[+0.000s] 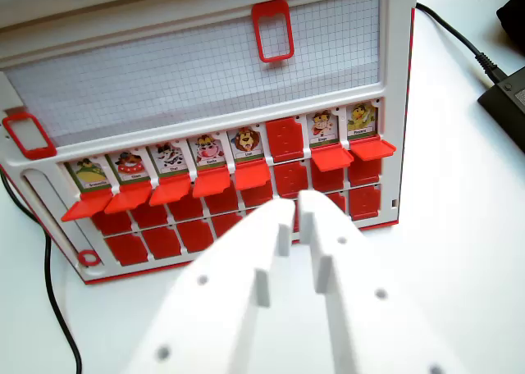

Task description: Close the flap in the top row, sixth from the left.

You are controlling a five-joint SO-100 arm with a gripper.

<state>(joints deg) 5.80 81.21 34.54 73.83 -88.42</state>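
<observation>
In the wrist view, a white and red game board (205, 79) lies on the white desk (459, 251), filling the upper and middle part of the frame. Its top row of little flaps runs from the left to the right. Seven of them stand open, so their animal pictures show and their red doors stick out toward the camera. The sixth flap (285, 139), just right of the middle, lies flat and red with no picture, so it looks shut already. Its long side runs up and down the frame, and its face points up at the camera.

The white fingers (297, 214) fill the bottom middle. They are nearly together, with only a thin gap, and hold nothing. Their tips sit just below the sixth flap, likely lined up with it for pushing
</observation>
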